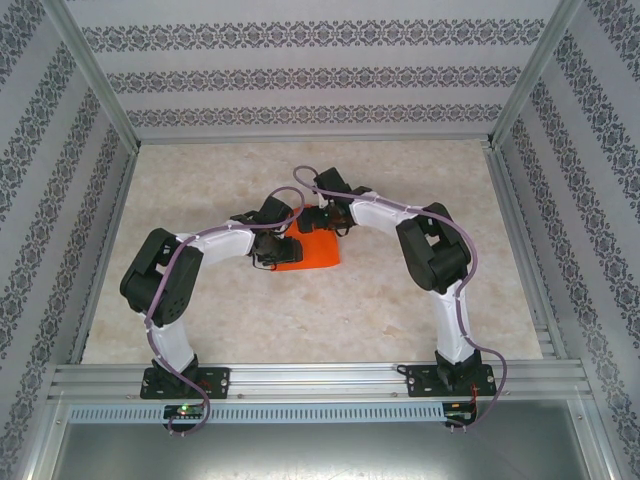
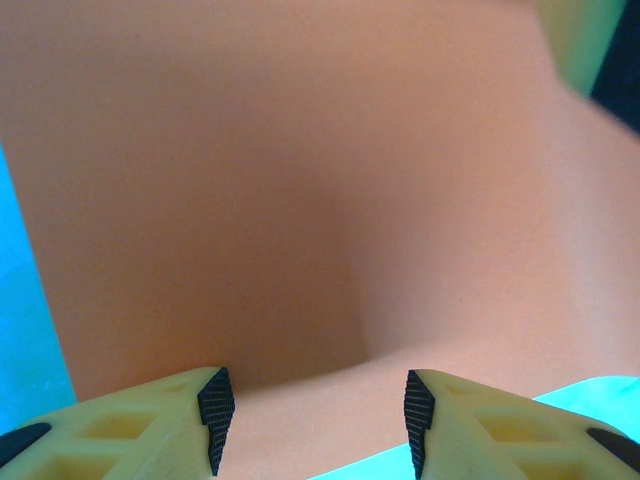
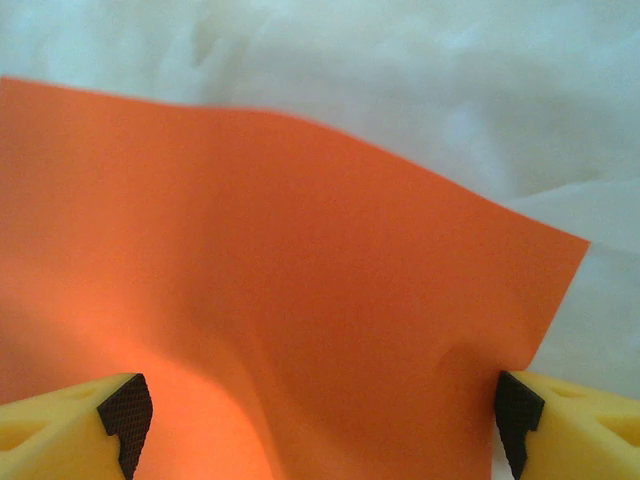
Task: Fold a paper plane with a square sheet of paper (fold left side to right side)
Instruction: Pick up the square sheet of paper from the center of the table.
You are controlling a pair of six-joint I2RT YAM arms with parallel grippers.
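Observation:
The square sheet of paper (image 1: 314,252) is bright orange and lies mid-table, with both arms bent in over it. My left gripper (image 1: 268,250) is at its left edge and my right gripper (image 1: 322,222) at its far edge. In the left wrist view the paper (image 2: 300,200) curves upward in front of the left gripper (image 2: 315,410), whose jaws stand apart over it. In the right wrist view the paper (image 3: 300,250) bulges between the wide-open jaws of the right gripper (image 3: 320,410), and its right edge reaches the right fingertip (image 3: 515,410).
The table (image 1: 350,320) is pale and marbled, enclosed by patterned walls (image 1: 300,80) on three sides. An aluminium rail (image 1: 320,380) carrying the arm bases runs along the near edge.

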